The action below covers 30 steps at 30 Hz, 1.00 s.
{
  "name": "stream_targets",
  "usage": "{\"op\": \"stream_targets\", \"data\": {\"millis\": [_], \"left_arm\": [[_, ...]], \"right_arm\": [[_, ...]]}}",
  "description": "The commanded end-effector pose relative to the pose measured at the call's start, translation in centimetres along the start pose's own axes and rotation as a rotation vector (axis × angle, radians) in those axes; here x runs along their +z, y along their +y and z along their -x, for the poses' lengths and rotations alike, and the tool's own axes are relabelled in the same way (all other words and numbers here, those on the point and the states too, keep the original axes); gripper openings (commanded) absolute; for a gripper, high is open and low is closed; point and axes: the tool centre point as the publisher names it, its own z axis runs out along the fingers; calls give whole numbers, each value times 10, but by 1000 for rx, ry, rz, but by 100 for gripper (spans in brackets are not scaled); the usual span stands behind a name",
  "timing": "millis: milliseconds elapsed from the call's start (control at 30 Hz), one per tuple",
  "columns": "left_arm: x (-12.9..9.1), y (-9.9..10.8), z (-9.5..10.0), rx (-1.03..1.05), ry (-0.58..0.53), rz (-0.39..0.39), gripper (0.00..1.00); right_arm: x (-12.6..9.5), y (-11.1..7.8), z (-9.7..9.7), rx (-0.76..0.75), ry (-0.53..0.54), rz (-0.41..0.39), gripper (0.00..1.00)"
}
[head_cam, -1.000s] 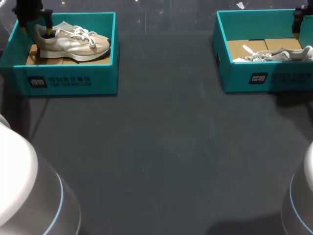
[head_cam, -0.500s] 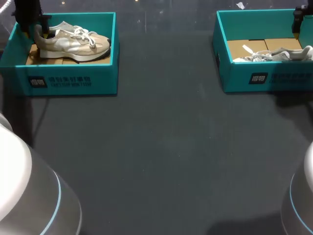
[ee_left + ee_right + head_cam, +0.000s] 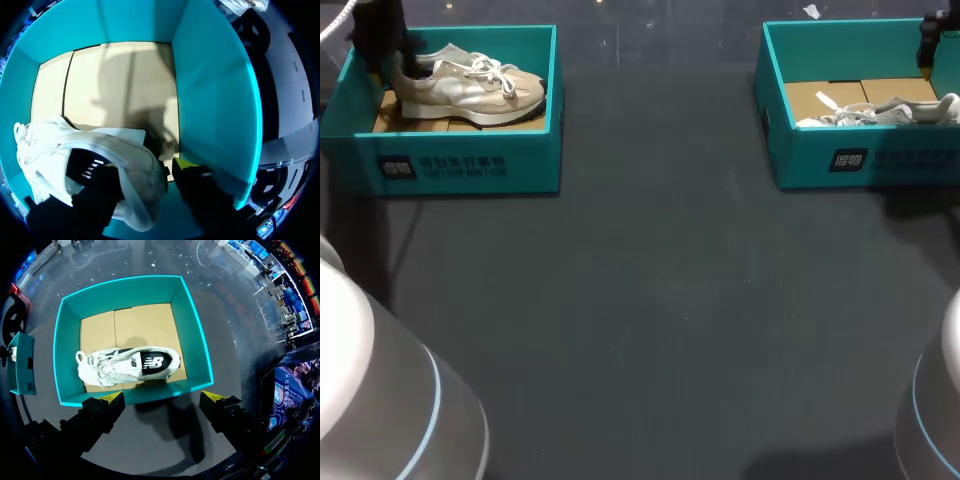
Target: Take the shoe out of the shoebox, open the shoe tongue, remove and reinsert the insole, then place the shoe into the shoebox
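The left gripper (image 3: 148, 168) has edged toward the shoebox (image 3: 470, 165) wall beside the shoe (image 3: 470, 90) heel. Its fingers are not yet clamped. The shoe lies in the shoebox, not yet lifted. The right gripper (image 3: 162, 399) hovers, fingers apart.

Two shoeboxes are sitting well apart along the far side of the tabletop (image 3: 650, 300). The left shoebox (image 3: 460, 165) is standing in the far left corner, and a shoe (image 3: 470, 88) is resting inside it on its sole, toe pointing right. The left gripper (image 3: 145, 175) is reaching into this box at the shoe's heel end, just beside the left wall. The right shoebox (image 3: 860, 160) is standing at the far right, with a second shoe (image 3: 880, 112) resting inside it on its sole. The right gripper (image 3: 162, 400) is hovering above that box's near wall.
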Motion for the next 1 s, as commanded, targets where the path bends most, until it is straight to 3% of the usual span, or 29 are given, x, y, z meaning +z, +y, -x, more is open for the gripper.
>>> {"op": "stream_targets", "data": {"millis": [33,133,167,200,633,1000], "left_arm": [[4,5,0,0,4,-7,47],[5,6,-1,-2,6,-8,32],[5,6,-1,-3,7,-9,21],[4,6,-2,-3,7,-9,0],[-1,6,-8,0,0,-2,0],[-42,-3,-9,-35,-54,20,0]], "right_arm": [[0,-1,0,0,0,0,100],[0,-1,0,0,0,0,100],[0,-1,0,0,0,0,100],[0,-1,0,0,0,0,100],[0,-1,0,0,0,0,100],[0,-1,0,0,0,0,100]]}}
